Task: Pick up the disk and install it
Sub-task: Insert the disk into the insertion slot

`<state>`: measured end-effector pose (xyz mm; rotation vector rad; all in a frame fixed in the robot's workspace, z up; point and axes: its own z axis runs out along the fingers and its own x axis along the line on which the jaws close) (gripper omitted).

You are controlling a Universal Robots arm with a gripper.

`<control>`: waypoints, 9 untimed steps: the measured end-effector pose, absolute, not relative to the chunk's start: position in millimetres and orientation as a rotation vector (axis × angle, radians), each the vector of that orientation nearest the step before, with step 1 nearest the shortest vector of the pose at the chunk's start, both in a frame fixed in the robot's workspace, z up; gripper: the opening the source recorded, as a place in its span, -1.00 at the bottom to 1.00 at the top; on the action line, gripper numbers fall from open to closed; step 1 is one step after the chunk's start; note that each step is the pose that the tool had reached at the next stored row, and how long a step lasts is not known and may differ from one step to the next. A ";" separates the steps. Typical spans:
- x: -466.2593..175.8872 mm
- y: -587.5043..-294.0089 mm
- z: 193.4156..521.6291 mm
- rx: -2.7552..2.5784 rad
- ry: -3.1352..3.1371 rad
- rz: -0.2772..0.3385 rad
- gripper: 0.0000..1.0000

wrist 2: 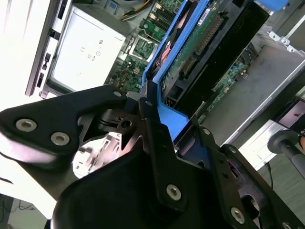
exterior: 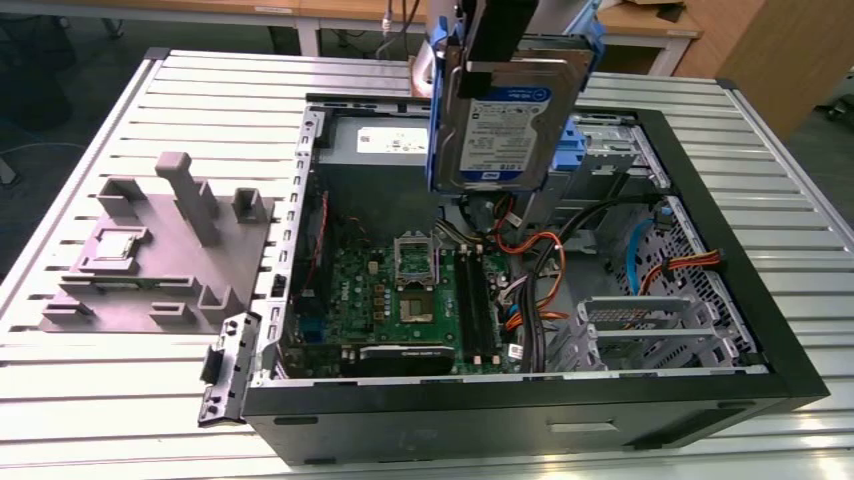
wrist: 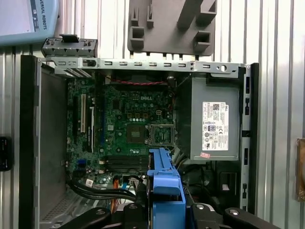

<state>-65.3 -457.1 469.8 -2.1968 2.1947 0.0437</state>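
Exterior view: disk [exterior: 507, 110] hangs upright in the air, label facing the camera, over the far part of the open computer case [exterior: 534, 410]. It is above the motherboard [exterior: 400, 300] and near the power supply [exterior: 380, 140]. Gripper [exterior: 497, 35] holds it from above. Second wrist view: black fingers [wrist 2: 157, 143] are closed tight on the blue frame [wrist 2: 167, 117] at the disk's end, circuit-board side showing. First wrist view: blue frame end sits low over the case. Grey fixture [exterior: 160, 250] lies on the slatted table [exterior: 107, 420] beside the case, on the exterior view's left.
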 end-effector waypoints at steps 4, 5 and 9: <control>-65.3 -462.0 469.7 -2.197 2.195 0.044 -0.26; -65.3 -463.4 469.6 -2.197 2.195 0.044 -0.26; -65.3 -468.5 469.6 -2.197 2.195 0.043 -0.26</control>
